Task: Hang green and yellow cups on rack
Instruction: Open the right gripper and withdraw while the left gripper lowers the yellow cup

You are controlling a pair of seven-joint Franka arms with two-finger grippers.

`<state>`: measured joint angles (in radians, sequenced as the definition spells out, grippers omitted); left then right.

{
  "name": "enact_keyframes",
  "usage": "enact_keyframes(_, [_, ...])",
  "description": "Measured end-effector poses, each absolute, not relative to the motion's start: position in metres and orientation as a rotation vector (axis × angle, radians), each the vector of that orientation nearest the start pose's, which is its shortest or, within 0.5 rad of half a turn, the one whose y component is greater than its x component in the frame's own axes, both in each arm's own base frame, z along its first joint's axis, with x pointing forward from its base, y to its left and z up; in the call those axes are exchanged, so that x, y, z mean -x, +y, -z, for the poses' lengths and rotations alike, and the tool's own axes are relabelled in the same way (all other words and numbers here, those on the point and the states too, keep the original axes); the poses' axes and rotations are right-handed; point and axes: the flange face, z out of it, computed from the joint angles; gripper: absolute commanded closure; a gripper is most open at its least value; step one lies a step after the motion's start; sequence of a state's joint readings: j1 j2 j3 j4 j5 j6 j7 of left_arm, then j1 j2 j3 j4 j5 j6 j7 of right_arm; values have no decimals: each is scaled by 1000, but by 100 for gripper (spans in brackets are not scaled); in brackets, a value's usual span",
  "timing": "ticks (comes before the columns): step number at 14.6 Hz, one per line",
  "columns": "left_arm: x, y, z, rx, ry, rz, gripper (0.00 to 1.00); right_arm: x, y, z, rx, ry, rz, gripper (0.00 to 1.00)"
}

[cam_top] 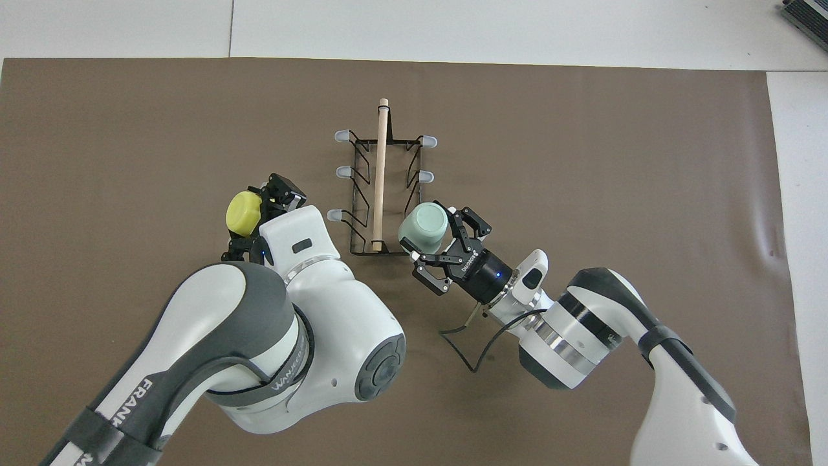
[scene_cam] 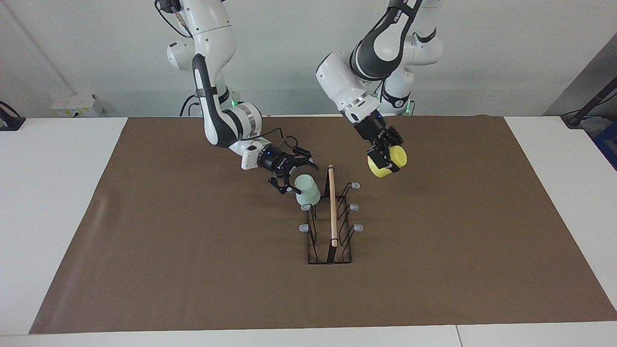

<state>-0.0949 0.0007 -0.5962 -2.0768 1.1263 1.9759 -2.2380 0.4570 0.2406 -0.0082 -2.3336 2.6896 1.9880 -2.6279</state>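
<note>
– Where's the green one, can you see from there?

– Yes. The green cup (scene_cam: 307, 191) is mouth down and tilted on the rack (scene_cam: 332, 212), over the prong nearest the robots on the right arm's side. Its closed bottom faces up (cam_top: 424, 228).

– And the right gripper (scene_cam: 299, 178)?

– It hovers just over that corner of the rack, close against the cup. Its fingers are spread wide, one above the cup and one off to the side. I can't tell from here whether either one touches the plastic.

– What about the yellow?

– The yellow cup (scene_cam: 387, 162) is up in the air, pinched between the fingers of the left gripper (scene_cam: 385, 161). It lies on its side in that grip, over the brown mat (scene_cam: 193, 270) and just beside the rack, toward the left arm's end of the table.

– From above (cam_top: 242, 213) it looks level with the near prong on that side.

– Close to it, yes, but clear of it. The grey cap (scene_cam: 355, 184) there is bare, and so are the other four caps I can see.

– The rack itself?

– It stands on the mat in the middle of the white table (scene_cam: 48, 193), and its wooden dowel (cam_top: 380, 175) runs straight away from the robots
</note>
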Motion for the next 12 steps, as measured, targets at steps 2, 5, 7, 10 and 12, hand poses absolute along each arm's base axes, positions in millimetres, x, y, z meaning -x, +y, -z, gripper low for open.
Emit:
enact_keyframes(2, [-461, -315, -446, 2301, -1189, 1436, 100, -488, 243, -271, 1655, -520, 1601, 0])
enact_keyframes(5, [-458, -326, -435, 2316, -1085, 1492, 100, -503, 196, -294, 1769, -616, 1634, 0])
enact_keyframes(7, [-456, -334, -428, 2322, -991, 1545, 100, -512, 158, -318, 1841, -660, 1677, 0])
enact_keyframes(10, [-453, -345, -412, 2344, -910, 1555, 100, -518, 112, -335, 1895, -796, 1671, 0])
enact_keyframes(12, [-455, -347, -399, 2351, -879, 1555, 100, -524, 78, -337, 1926, -902, 1625, 0])
